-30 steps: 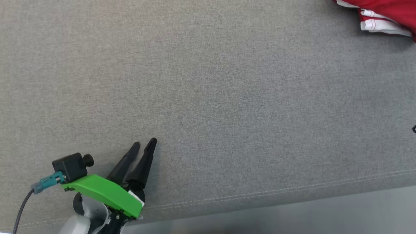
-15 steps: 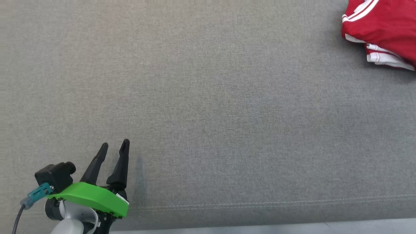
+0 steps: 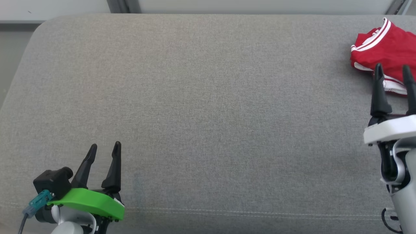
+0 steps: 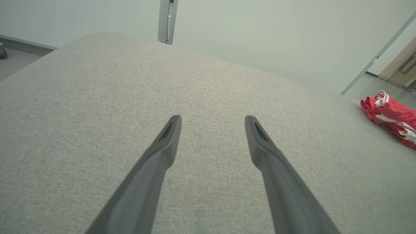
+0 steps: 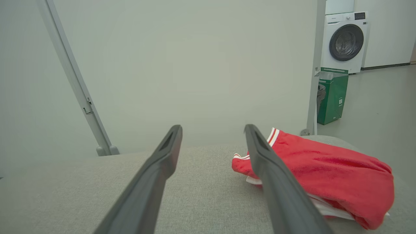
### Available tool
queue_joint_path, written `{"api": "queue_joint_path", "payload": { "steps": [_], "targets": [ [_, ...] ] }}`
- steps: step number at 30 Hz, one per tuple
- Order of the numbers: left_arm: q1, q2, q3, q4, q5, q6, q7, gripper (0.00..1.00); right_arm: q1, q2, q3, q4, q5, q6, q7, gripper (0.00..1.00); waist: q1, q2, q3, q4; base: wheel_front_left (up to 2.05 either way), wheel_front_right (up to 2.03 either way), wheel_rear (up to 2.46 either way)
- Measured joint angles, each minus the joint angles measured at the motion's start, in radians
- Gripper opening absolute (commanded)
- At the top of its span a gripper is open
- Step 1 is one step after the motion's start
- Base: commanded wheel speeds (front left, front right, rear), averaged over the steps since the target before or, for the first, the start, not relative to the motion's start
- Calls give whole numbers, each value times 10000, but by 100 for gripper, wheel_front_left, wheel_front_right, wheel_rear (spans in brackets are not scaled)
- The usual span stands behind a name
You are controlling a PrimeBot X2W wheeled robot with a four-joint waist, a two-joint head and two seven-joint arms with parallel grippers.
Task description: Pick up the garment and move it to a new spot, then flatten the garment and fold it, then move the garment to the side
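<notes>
Grey cushion now shows its far edge; right claw, spread, enters view near garment; left claw spread.

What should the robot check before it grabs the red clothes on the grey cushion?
1. Right gripper open: ok, fingers apart.
2. Left gripper open and holding nothing: ok.
3. Red garment in sight: ok, bunched at the far right of the grey cushion.
4. Garment centred between the right fingers: not ok; the right wrist view shows it off to the right of the gap.
5. Right gripper touching the garment: cannot tell.
</notes>
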Motion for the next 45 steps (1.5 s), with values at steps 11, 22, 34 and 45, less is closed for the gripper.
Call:
{"api": "queue_joint_path", "payload": {
  "steps": [11,22,34,45],
  "targets": [
    [257,4,144,196,825,81,-173,100,1877,704,579,15,-909,-251,0,100,0,0,-601,208,0,0,0],
    [607,-15,334,188,1275,102,-174,100,2969,1394,-35,-412,-1267,-368,0,100,0,0,-996,248,0,0,0],
    [831,-107,744,-148,1776,159,-201,100,3582,1900,-393,-803,-1676,-424,0,100,0,0,-1158,-256,0,0,0],
    [863,-316,449,33,2169,-17,-184,0,3946,2201,-704,-853,-1894,-422,4,0,0,0,-1156,-652,0,0,0]
  ]
}}
